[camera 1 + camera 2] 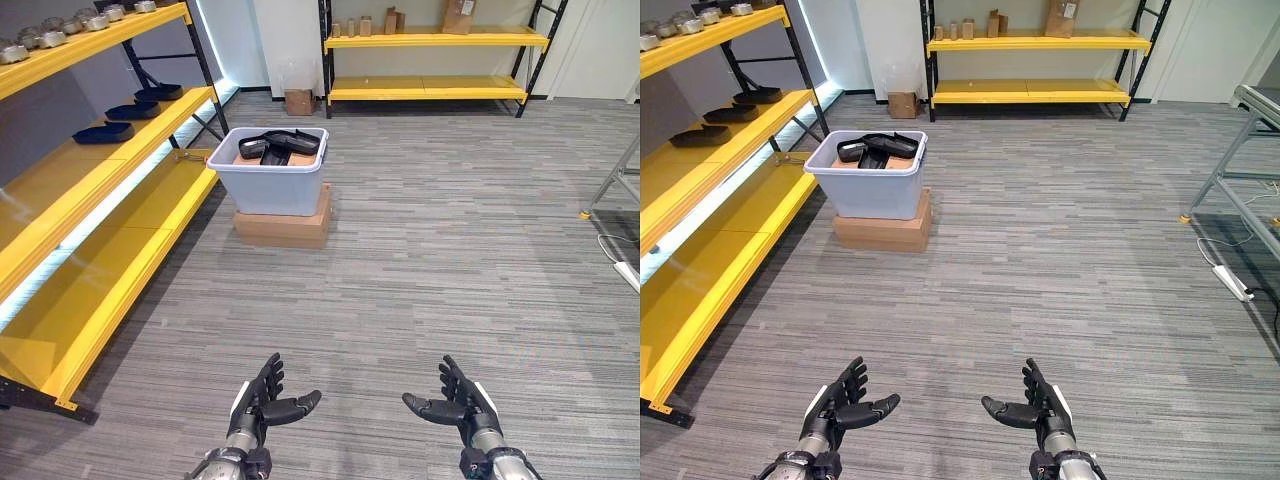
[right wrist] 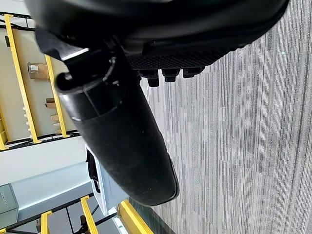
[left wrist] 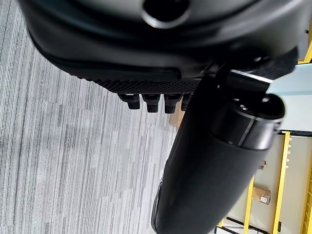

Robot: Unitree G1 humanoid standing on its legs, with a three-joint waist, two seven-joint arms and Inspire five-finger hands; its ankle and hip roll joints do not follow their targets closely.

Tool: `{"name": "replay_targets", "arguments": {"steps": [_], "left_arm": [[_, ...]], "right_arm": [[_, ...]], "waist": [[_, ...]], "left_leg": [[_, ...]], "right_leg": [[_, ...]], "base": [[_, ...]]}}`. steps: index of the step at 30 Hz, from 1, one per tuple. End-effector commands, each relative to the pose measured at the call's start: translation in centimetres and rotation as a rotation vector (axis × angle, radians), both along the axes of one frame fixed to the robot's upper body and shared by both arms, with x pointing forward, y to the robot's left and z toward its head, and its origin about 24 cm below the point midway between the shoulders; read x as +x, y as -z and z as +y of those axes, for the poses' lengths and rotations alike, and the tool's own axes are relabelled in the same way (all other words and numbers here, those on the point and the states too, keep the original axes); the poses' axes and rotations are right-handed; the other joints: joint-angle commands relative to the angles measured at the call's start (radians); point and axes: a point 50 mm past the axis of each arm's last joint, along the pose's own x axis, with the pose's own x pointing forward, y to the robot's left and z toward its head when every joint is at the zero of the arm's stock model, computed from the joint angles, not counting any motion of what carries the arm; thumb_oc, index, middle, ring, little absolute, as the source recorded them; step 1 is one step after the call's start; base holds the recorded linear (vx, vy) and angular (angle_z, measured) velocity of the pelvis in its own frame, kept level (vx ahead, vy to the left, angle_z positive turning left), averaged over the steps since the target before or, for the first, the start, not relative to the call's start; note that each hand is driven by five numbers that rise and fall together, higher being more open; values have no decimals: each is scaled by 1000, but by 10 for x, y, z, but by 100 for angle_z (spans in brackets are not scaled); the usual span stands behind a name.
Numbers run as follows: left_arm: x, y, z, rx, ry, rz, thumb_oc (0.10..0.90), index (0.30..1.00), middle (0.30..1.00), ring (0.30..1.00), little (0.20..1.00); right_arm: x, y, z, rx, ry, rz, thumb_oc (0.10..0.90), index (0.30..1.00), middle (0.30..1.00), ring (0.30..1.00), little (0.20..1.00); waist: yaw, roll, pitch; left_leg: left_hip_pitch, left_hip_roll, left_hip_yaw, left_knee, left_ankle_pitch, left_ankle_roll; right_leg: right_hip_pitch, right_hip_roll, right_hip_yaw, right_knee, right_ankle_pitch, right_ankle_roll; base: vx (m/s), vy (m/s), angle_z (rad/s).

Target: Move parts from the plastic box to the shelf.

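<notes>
We see one plastic box holding black parts, count unclear. It sits well ahead of our left hand and right hand, both open and empty

The yellow shelf runs out past the view's left edge, its near end cut off. Dark parts in the box overlap, their shapes and number unclear. Small metal items on the top shelf and brown items on the far shelf are too small to identify. The carton lies in plain view under the box.
</notes>
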Motion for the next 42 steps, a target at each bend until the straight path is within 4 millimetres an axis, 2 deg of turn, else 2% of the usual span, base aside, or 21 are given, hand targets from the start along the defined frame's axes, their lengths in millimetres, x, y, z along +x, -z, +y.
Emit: {"name": "replay_targets", "arguments": {"steps": [1,42], "left_arm": [[29,-30,18,89,-3,-199,900,1000,1000,1000,1000],[32,-35,17,107,1,-222,900,1000,1000,1000,1000]], "right_arm": [[30,-29,0,-32,-45,-201,900,1000,1000,1000,1000],[29,-26,6,4,-62,-186,900,1000,1000,1000,1000]], "waist": [[-1,-51,-42],[0,-52,-36]], "left_leg": [[-15,57,-3,10,-24,-60],[-11,64,-7,4,-22,-65]], "right_leg": [[1,-83,1,14,-49,83],[8,-76,2,8,-52,78]], "base": [[0,0,0],[0,0,0]]}}
